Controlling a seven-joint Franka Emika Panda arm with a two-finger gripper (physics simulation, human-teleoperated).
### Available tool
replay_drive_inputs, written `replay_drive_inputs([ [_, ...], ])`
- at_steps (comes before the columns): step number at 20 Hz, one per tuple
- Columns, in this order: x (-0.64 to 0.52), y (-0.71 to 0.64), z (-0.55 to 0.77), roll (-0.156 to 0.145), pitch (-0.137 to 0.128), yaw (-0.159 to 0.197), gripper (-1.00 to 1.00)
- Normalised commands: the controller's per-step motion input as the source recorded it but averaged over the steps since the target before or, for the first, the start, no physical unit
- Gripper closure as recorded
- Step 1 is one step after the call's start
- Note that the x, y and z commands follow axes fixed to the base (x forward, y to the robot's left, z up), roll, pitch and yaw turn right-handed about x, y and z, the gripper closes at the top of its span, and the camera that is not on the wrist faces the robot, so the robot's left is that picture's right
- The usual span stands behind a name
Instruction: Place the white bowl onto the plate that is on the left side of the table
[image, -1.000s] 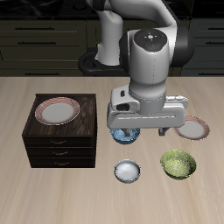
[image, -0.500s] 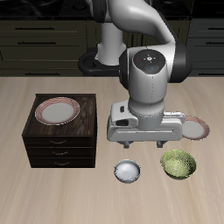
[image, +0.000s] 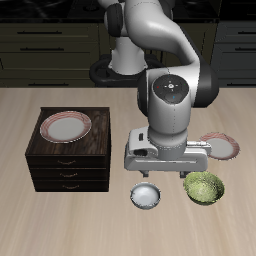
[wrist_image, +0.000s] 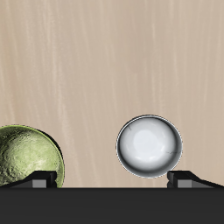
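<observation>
The white bowl (image: 146, 196) sits empty on the table (image: 60, 215) near its front edge, beside the empty green speckled bowl (image: 204, 187). The gripper (image: 166, 176) hovers above, spread wide and holding nothing. Only the exterior view shows the plate (image: 221, 146) farther back; the wrist view shows both bowls' insides.

Gripper (image: 166, 181) hovering with fingers spread above the white bowl (image: 146, 195); bare table (wrist_image: 105, 61) lying open beneath. Green speckled bowl (wrist_image: 26, 157) sitting just beside, crowding one side of any descent.

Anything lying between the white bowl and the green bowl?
Nothing: the wrist view shows only bare table between the white bowl and the green bowl, which sit apart.
</observation>
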Motion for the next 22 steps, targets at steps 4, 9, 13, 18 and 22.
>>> replay_drive_inputs([
  [4, 0.05, -0.16, -0.22, -0.016, 0.019, -0.028, -1.0],
  [9, 0.01, -0.11, -0.19, -0.015, 0.013, -0.001, -1.0],
  [13, 0.01, 0.01, -0.18, 0.005, 0.02, -0.013, -1.0],
  [18, -0.04, 0.04, -0.16, -0.004, 0.011, -0.02, -1.0],
  [22, -0.01, -0.07, -0.26, -0.003, 0.033, -0.027, -1.0],
])
